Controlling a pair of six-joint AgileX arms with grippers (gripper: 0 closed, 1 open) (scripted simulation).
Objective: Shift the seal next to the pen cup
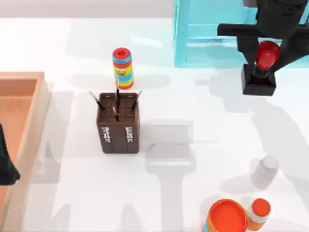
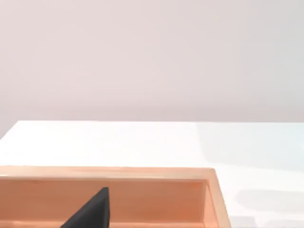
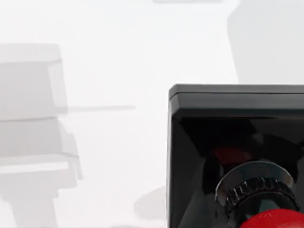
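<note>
The right gripper has its two black fingers set on either side of the seal's red knob, narrow, and by my reading clamped on it. The seal stands upright, its long axis vertical, far to the right of the pen cup and somewhat farther back on the table, just in front of the light blue rack. The coming move turns on this gap: the seal must travel leftward and a little forward to reach the pen cup's side, and the right arm is much the nearer. The seal shows a glossy red rounded knob over a black square block base. The left gripper sits parked over the wooden tray, left of the pen cup
</note>
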